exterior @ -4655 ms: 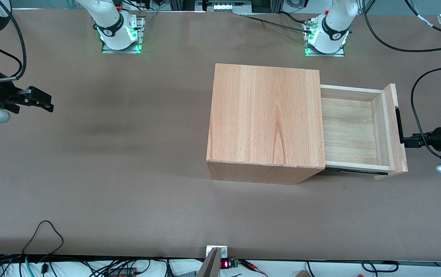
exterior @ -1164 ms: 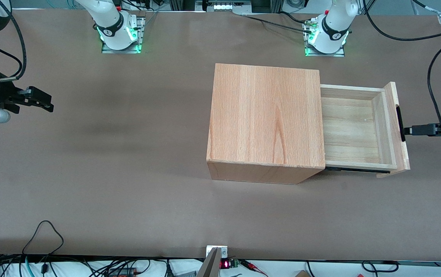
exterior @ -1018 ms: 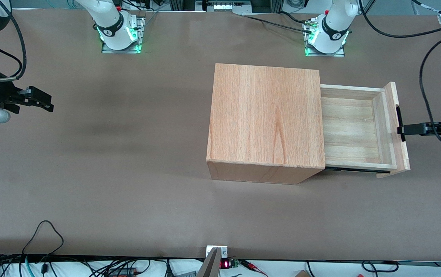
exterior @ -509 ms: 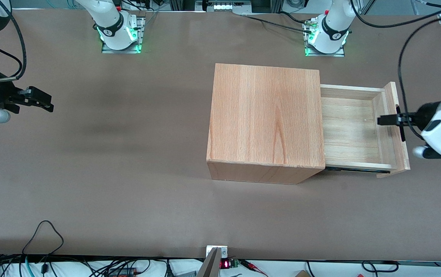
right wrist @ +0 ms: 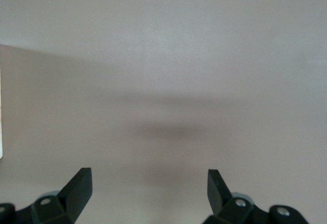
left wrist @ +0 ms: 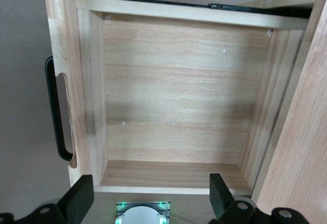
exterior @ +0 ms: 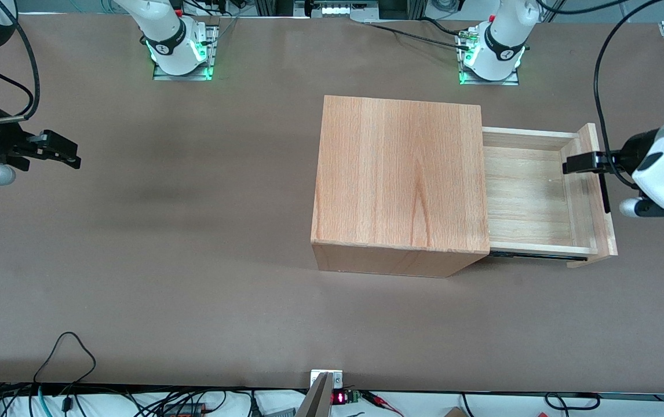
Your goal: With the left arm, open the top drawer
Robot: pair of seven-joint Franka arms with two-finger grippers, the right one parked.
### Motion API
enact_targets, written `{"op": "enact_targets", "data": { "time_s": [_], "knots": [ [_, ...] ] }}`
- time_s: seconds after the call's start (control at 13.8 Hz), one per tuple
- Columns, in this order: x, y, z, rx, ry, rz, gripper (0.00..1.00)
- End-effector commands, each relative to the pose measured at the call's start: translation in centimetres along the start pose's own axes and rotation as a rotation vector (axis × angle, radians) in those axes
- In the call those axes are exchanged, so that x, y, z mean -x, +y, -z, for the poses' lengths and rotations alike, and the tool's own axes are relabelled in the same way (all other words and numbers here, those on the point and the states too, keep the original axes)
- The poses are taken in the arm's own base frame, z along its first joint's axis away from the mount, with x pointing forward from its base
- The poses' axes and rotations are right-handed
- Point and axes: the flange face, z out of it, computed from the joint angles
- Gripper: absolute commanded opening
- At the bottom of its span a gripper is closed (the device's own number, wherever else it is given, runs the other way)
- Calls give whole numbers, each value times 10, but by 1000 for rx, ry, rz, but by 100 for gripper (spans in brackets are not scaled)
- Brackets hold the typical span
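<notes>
The top drawer (exterior: 532,191) stands pulled well out of the wooden cabinet (exterior: 398,174), its pale tray bare inside. A slim black bar handle (exterior: 604,185) runs along its thick front panel (exterior: 595,191). My left arm's gripper (exterior: 567,165) hovers above the drawer's front panel, open, holding nothing and touching nothing. The left wrist view looks straight down into the drawer (left wrist: 173,96), with the handle (left wrist: 55,116) on the front panel. There the gripper (left wrist: 150,199) has its black fingers (left wrist: 82,199) set wide apart.
The cabinet's broad wood-grain top covers the rest of the drawer. The working arm's base (exterior: 491,55), lit green, is bolted to the brown table farther from the front camera than the cabinet. Loose cables (exterior: 65,353) lie at the table's near edge.
The gripper drew back from the handle. It then rose and swung in over the drawer's front panel. The drawer stayed pulled out.
</notes>
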Motion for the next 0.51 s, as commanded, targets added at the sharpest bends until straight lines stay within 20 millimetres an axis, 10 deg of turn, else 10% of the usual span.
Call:
{"op": "enact_targets", "data": {
  "time_s": [0.0, 0.44],
  "knots": [
    [21, 16, 0, -93, 36, -53, 100],
    [41, -14, 8, -44, 162, -15, 100]
  ]
}}
